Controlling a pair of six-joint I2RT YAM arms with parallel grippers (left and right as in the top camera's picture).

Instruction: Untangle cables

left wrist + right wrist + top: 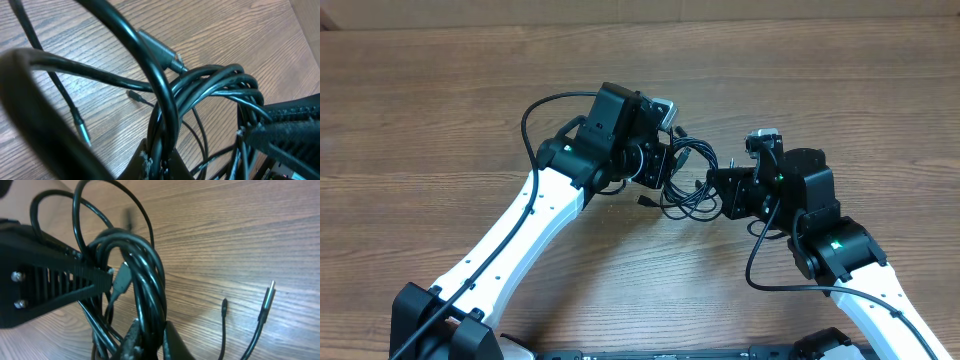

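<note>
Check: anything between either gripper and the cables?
Nothing visible stands in the way. The left gripper and the right gripper are both already at the cables in the middle of the table. Each wrist view shows strands clamped in its own jaws.

Overhead, the left gripper (667,168) and right gripper (718,190) hide their own fingertips and part of the cables (686,206) from us. In the left wrist view we cannot identify a blurred loop (25,110); cables run off the bottom edge.
</note>
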